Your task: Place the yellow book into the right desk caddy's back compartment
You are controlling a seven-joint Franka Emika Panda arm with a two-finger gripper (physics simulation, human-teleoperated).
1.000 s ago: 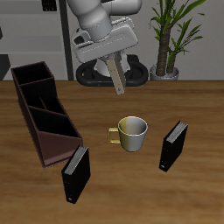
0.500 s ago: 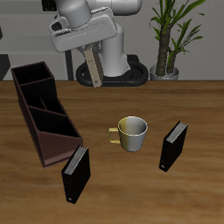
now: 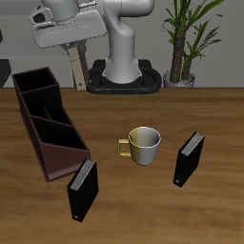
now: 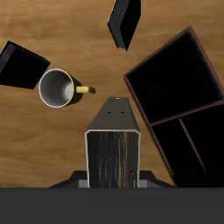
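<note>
From the exterior view, the gripper (image 3: 72, 45) is clamped on the yellow book (image 3: 77, 68), which hangs upright in the air behind the desk caddy (image 3: 46, 122). The caddy's sections look dark and bare; its back compartment (image 3: 33, 84) lies just below and beside the book. A mug (image 3: 143, 144) and two black books (image 3: 83, 189) (image 3: 188, 157) stand on the tabletop (image 3: 219, 124).

The wrist view looks down the yellow book (image 4: 114, 149) and into the mug's (image 4: 59, 88) hollow, with the back compartment (image 4: 173, 77) close beside the book; the gripper's fingers show at the bottom.
</note>
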